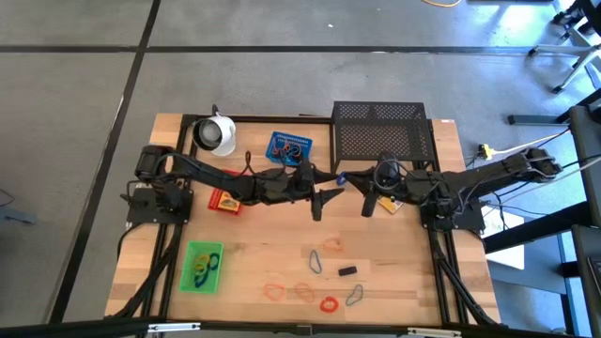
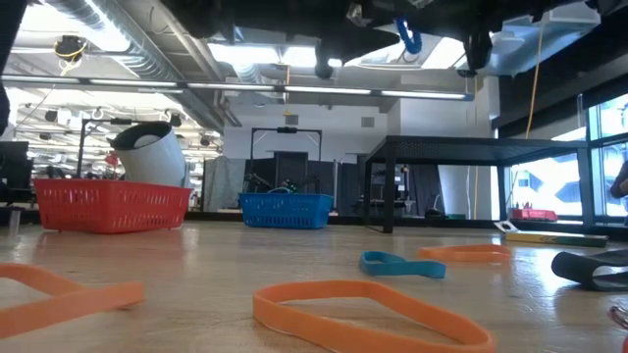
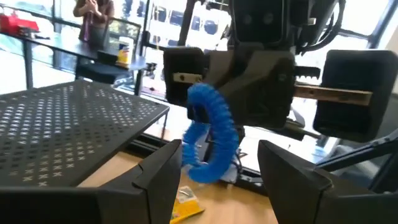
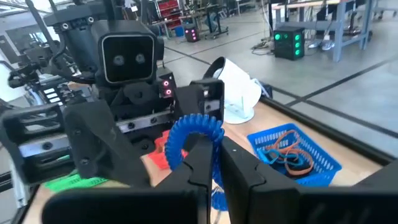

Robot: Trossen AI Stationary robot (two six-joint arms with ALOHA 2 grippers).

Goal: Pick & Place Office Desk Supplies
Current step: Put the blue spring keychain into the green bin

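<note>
Three small plastic mesh trays, red (image 1: 224, 201), blue (image 1: 288, 147) and green (image 1: 201, 267), sit on the wooden table (image 1: 254, 244). One ribbed blue band loop (image 4: 198, 138) hangs pinched between the shut fingers of the right gripper (image 1: 368, 205). The left gripper (image 1: 322, 200), fingers half open, faces it, the loop just ahead of its tips, untouched.

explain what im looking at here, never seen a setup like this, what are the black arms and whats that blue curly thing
These are two robot arms at a wooden table, each ending in a two-finger gripper. One camera looks straight down, one sits at table height, and one rides on each wrist. In the middle, above the table, the right gripper is shut on a blue ribbed band loop, facing the open left gripper. On the table lie small coloured bands, a blue tray, a green tray, a red tray, a white cup and a black mesh rack.
</note>
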